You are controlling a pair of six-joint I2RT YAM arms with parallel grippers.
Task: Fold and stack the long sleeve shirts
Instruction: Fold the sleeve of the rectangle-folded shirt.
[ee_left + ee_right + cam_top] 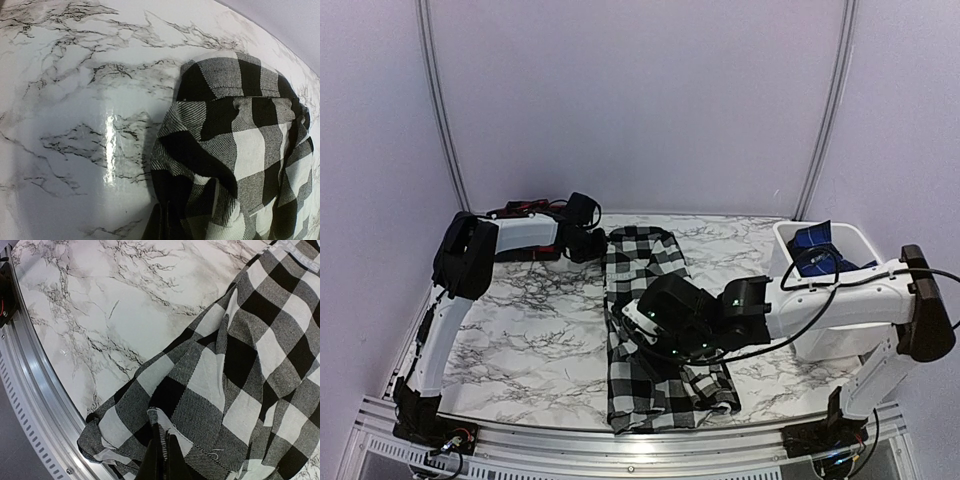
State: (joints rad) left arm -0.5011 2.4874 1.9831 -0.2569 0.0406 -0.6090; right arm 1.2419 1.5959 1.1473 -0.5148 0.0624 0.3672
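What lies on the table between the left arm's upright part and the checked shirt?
Nothing: bare marble tabletop separates the left arm and checked shirt, clearest in the top view.

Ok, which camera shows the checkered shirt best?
The top external view: the black-and-white checked shirt shows end to end there on the marble table, though the right arm covers its middle. The left wrist view catches only one bunched end; the right wrist view, only a close-up patch.
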